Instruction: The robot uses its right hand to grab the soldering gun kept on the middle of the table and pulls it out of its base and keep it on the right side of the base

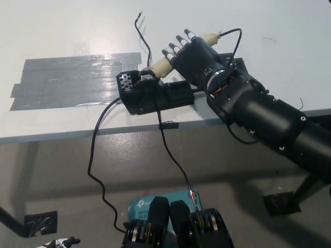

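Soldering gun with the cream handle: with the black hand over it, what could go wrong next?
1. The black right hand covers the cream-handled soldering gun with fingers extended, so the grasp may be loose and slip.
2. The black base sits near the table edge; pulling could drag it off.
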